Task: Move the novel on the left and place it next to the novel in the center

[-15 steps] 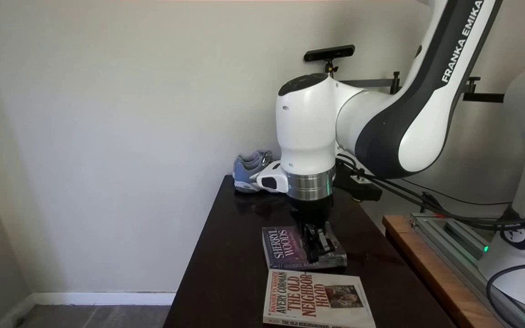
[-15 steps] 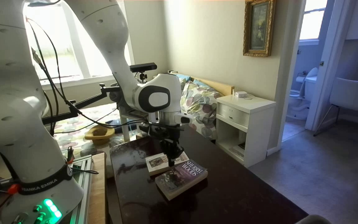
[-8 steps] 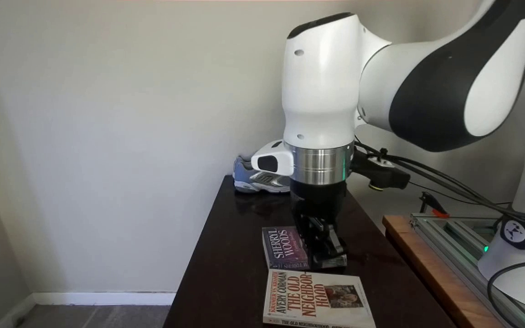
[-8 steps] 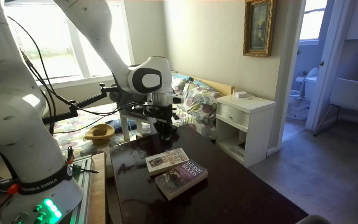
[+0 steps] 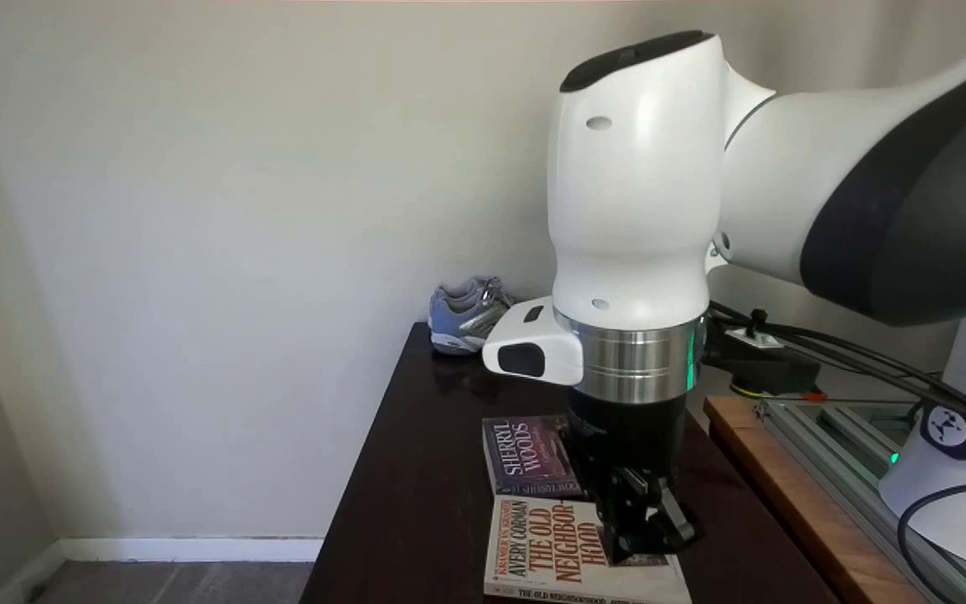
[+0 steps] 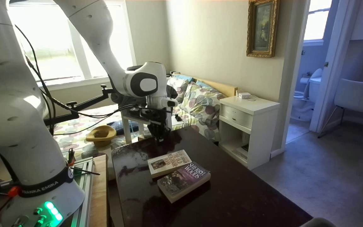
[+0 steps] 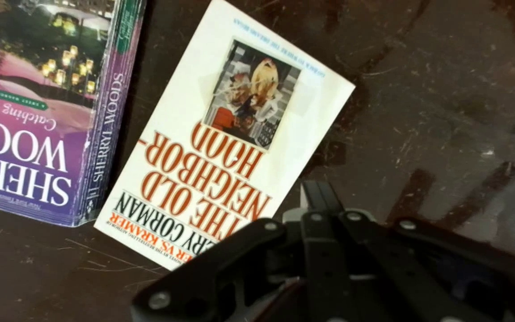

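Here you are, hanging above the glossy dark wooden table [image 6: 232, 198], out toward its end by the spotted bed [image 6: 68, 142], and your black jointed claw [image 7: 319, 197] has its fingers together on nothing at all. No book in there! Below, just to the side, lies your mover, as I read the task: the cream paperback novel [image 7: 230, 134] with red and black lettering and a small photograph on its cover. It's flat, face up, between that bed-side end and the thick purple-and-dark paperback novel [image 6: 184, 182] with white lettering. I'd call the purple one the center book, your anchor, which is presumably why the cream one lies alongside its spine and not on top: "next to" asks for neighbours, not a stack.

And look how close! The gap pinches toward the table's long edge facing the white nightstand [image 6: 258, 135] and fans open toward the edge by the white robot base [image 6: 39, 164]. Whether the pinched corners touch, you can't tell. A bit crooked, but nothing asks for square, and lying flat, neither should shift by itself.

So the placing looks done, and your gathered fingers fit that: slim, nothing to hold. All it calls for, I'd judge, is a clean lift away; swing low and you could clip the cream one and skew it.
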Motion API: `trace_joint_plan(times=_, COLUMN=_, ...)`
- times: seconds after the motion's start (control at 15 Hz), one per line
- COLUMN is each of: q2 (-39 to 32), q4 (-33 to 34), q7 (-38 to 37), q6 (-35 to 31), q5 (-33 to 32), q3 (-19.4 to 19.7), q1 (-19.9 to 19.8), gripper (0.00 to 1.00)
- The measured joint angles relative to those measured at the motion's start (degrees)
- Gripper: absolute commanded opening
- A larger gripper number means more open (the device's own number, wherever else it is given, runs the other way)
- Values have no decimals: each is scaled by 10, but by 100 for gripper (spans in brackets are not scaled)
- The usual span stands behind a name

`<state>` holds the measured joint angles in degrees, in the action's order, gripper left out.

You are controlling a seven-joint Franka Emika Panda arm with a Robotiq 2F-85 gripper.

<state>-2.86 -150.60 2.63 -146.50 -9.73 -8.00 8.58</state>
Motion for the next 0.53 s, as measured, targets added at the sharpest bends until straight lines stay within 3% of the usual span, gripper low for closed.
trace_joint_plan(times=0.53, q2=-54, q4=-22, q7=0, q6=-66, q5=-5, q3=-2, q1=0, gripper=0)
